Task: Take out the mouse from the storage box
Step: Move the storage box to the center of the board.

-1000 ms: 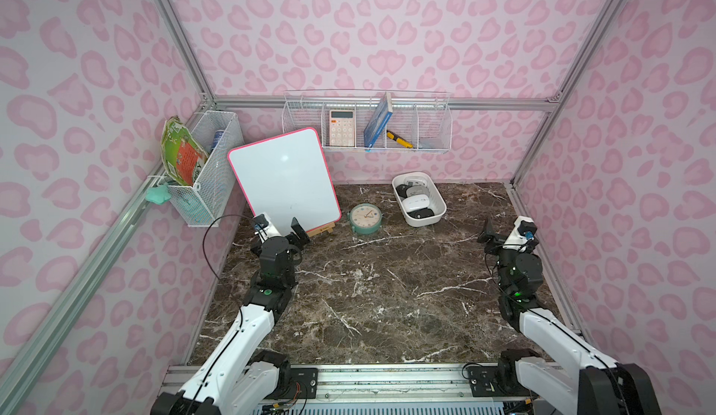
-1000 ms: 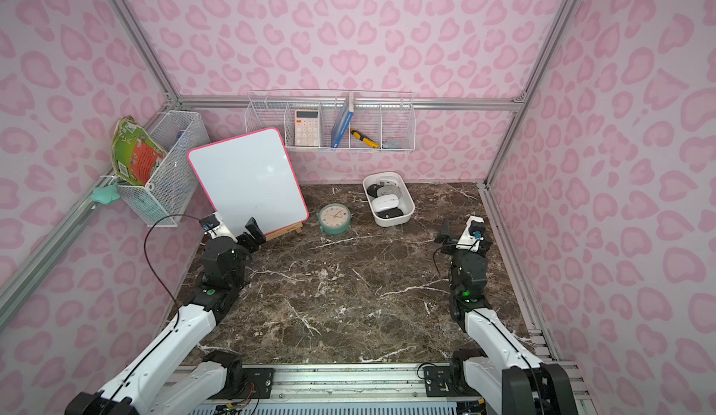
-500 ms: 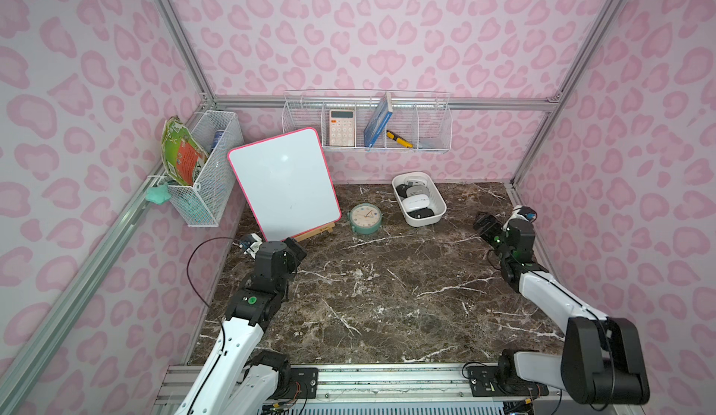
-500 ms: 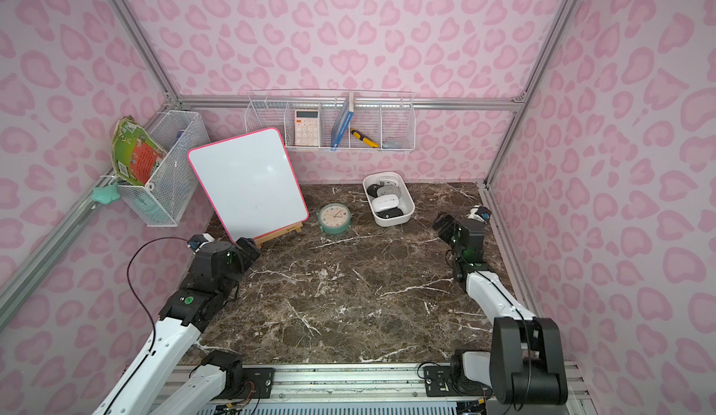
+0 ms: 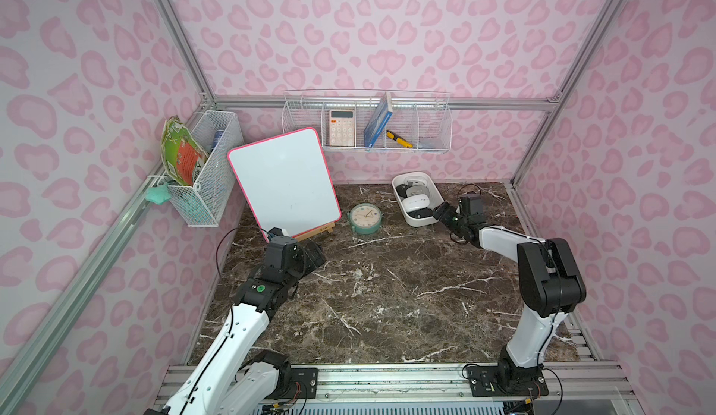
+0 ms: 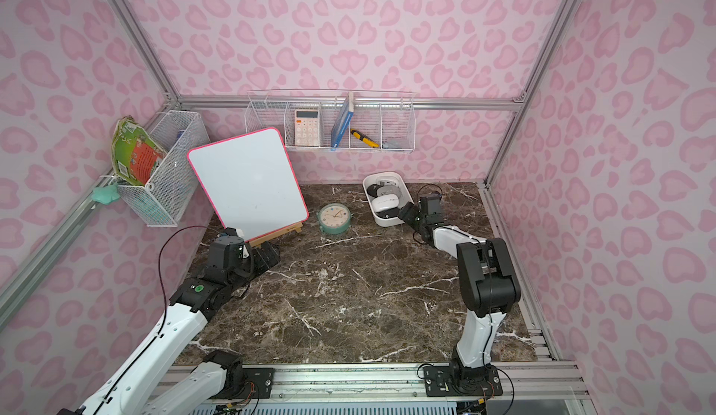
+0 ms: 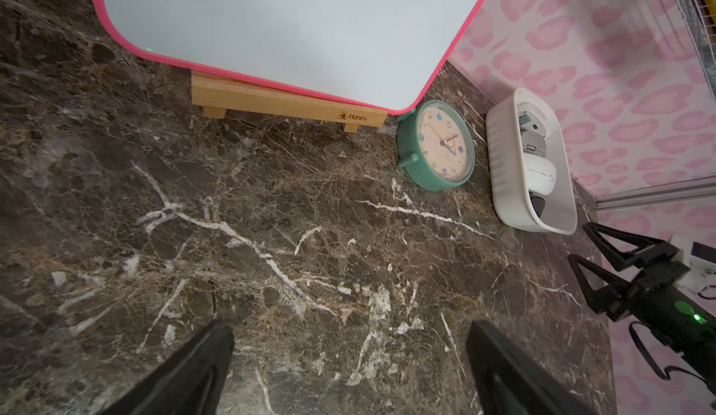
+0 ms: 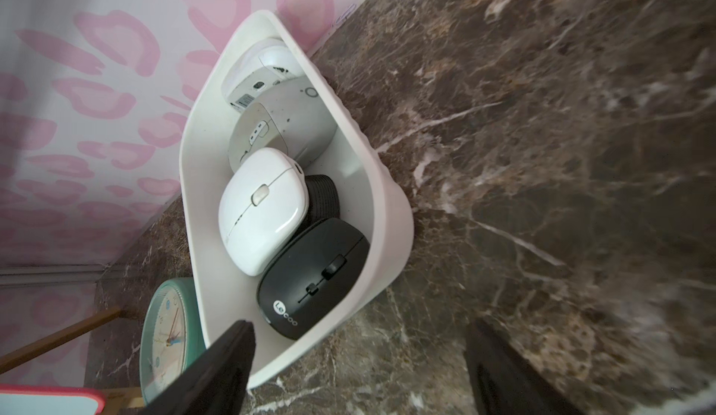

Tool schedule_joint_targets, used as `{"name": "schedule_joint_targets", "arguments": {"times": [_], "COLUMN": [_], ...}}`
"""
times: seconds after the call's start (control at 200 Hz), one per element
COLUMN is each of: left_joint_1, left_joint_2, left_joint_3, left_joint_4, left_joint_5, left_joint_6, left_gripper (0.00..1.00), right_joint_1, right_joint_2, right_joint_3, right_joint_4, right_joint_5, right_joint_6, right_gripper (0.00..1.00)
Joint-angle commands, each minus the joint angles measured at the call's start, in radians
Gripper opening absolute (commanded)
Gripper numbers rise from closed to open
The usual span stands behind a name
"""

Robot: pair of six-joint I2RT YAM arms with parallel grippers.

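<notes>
Right gripper (image 5: pixel 443 212) at the storage box (image 5: pixel 422 222); all mice inside.
In both top views the box stands at 1 o'clock on the marble tabletop (image 5: pixel 387 297), with the green alarm clock (image 5: pixel 365 218) at its 8 o'clock. A black Lecoo mouse (image 8: pixel 314 277), a white mouse (image 8: pixel 261 209) and a grey mouse (image 8: pixel 283 130) lie in it. The right gripper hovers at the box's 4 o'clock corner, fingers spread and empty; contact with the rim cannot be told. The left gripper (image 7: pixel 348 335), at the whiteboard's (image 5: pixel 283 184) 6 o'clock, is spread over bare marble.
</notes>
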State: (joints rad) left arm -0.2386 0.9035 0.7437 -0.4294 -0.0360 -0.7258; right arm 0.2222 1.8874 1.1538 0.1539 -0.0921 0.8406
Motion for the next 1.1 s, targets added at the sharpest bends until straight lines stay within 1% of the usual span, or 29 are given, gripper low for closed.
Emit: {"name": "schedule_joint_targets", "arguments": {"times": [0.0, 0.09, 0.18, 0.255, 0.325, 0.405, 0.42, 0.45, 0.58, 0.605, 0.655, 0.71, 0.77, 0.93, 1.095], "left_joint_1": [-0.002, -0.001, -0.002, -0.002, -0.002, -0.002, -0.002, -0.001, -0.002, -0.001, -0.001, -0.002, -0.002, -0.002, -0.002], "left_joint_2": [0.012, 0.017, 0.012, 0.012, 0.010, 0.008, 0.009, 0.010, 0.015, 0.017, 0.023, 0.021, 0.017, 0.018, 0.038], "left_joint_3": [0.010, 0.014, 0.008, 0.009, 0.006, 0.002, 0.002, 0.005, 0.008, 0.010, 0.019, 0.021, 0.011, 0.010, 0.021], "left_joint_4": [0.030, 0.028, 0.040, 0.036, 0.036, 0.040, 0.038, 0.033, 0.032, 0.032, 0.023, 0.018, 0.021, 0.012, 0.008], "left_joint_5": [0.031, 0.036, 0.039, 0.035, 0.033, 0.035, 0.035, 0.032, 0.033, 0.034, 0.036, 0.036, 0.033, 0.003, 0.010], "left_joint_6": [0.027, 0.029, 0.028, 0.028, 0.028, 0.029, 0.029, 0.028, 0.025, 0.024, 0.023, 0.025, 0.021, 0.019, 0.017], "left_gripper": [0.99, 0.99, 0.99, 0.99, 0.99, 0.99, 0.99, 0.99, 0.99, 0.99, 0.99, 0.99, 0.99, 0.99, 0.99], "right_joint_1": [0.009, 0.008, 0.009, 0.011, 0.014, 0.015, 0.015, 0.016, 0.015, 0.014, 0.011, 0.011, 0.012, 0.003, -0.002], "right_joint_2": [0.039, 0.080, 0.100, 0.121, 0.143, 0.156, 0.158, 0.156, 0.134, 0.128, 0.116, 0.100, 0.088, 0.066, 0.003], "right_joint_3": [0.058, 0.116, 0.136, 0.165, 0.197, 0.198, 0.227, 0.231, 0.216, 0.177, 0.156, 0.136, 0.120, 0.093, 0.022], "right_joint_4": [-0.050, -0.112, -0.131, -0.157, -0.186, -0.208, -0.211, -0.218, -0.234, -0.232, -0.229, -0.219, -0.215, -0.224, -0.205], "right_joint_5": [0.011, 0.027, 0.052, 0.063, 0.075, 0.092, 0.094, 0.101, 0.154, 0.165, 0.168, 0.172, 0.188, 0.189, 0.209], "right_joint_6": [0.002, 0.005, 0.015, 0.019, 0.012, 0.005, 0.006, 0.007, 0.019, 0.025, 0.035, 0.038, 0.032, 0.035, 0.035], "right_gripper": [0.86, 0.82, 0.80, 0.75, 0.70, 0.60, 0.58, 0.55, 0.40, 0.36, 0.30, 0.25, 0.22, 0.09, 0.05]}}
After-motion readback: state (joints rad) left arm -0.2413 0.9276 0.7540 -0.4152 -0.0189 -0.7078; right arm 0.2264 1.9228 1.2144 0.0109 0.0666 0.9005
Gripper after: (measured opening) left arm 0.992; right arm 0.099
